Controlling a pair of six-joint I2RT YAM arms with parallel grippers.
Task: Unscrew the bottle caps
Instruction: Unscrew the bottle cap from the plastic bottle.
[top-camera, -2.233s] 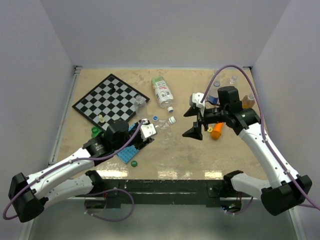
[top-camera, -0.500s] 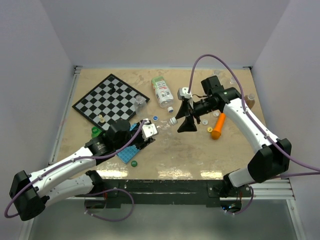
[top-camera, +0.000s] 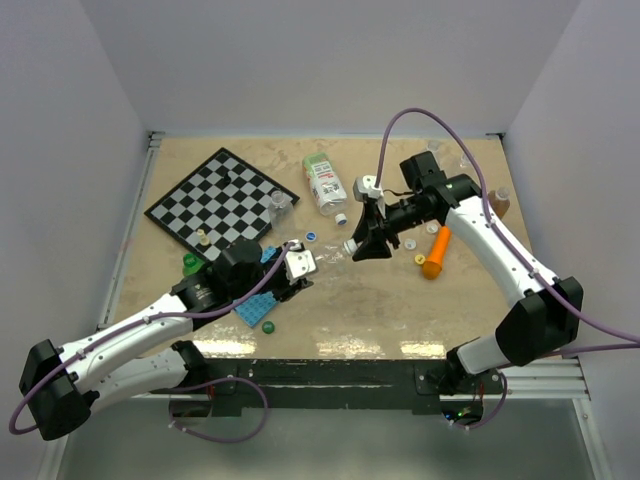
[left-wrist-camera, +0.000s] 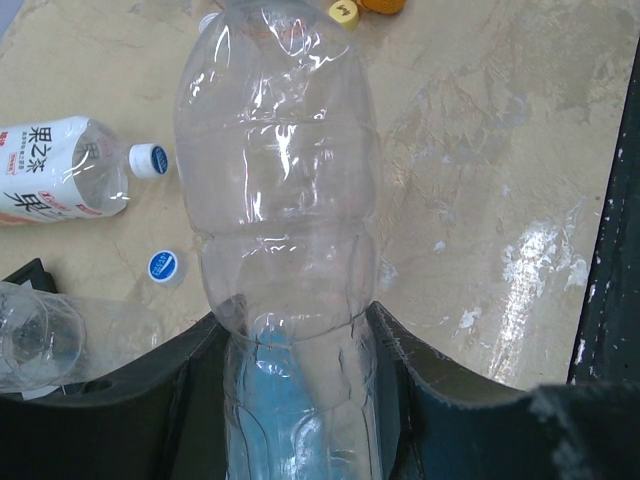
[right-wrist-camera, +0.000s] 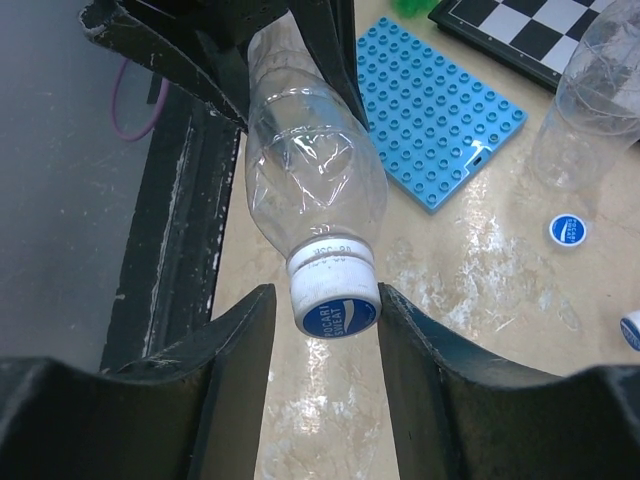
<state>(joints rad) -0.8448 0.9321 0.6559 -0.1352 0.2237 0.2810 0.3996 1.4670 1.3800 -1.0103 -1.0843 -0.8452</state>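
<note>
Surface (top-camera: 350, 300): tan, marbled, things strewn over it.
Chessboard (top-camera: 215, 200): far L, set askew.
L pincer (left-wrist-camera: 300, 330): closed on lower body of clear bottle (left-wrist-camera: 280, 200), fingers pressed to both sides. Bottle is held off the surface, roughly level, neck twd R arm.
R pincer (right-wrist-camera: 325, 295): at neck end, fingers flank the blue-topped cap (right-wrist-camera: 335, 305). One finger is against the rim, the other just beside it w/ thin gap. Firm grip or not: cannot tell.
Labelled bottle (top-camera: 325, 183): on its side, far centre, white cap (left-wrist-camera: 150, 160) on neck.
Blue studded plate (right-wrist-camera: 440, 120): flat, by L arm.
Orange carrot toy (top-camera: 433, 252): lies R of R pincer.
Blue-topped cap: on clear bottle's neck, above surface.
Loose cap (right-wrist-camera: 568, 230): flat on surface, apart from bottles.
Green cap (top-camera: 268, 326): near front edge.
</note>
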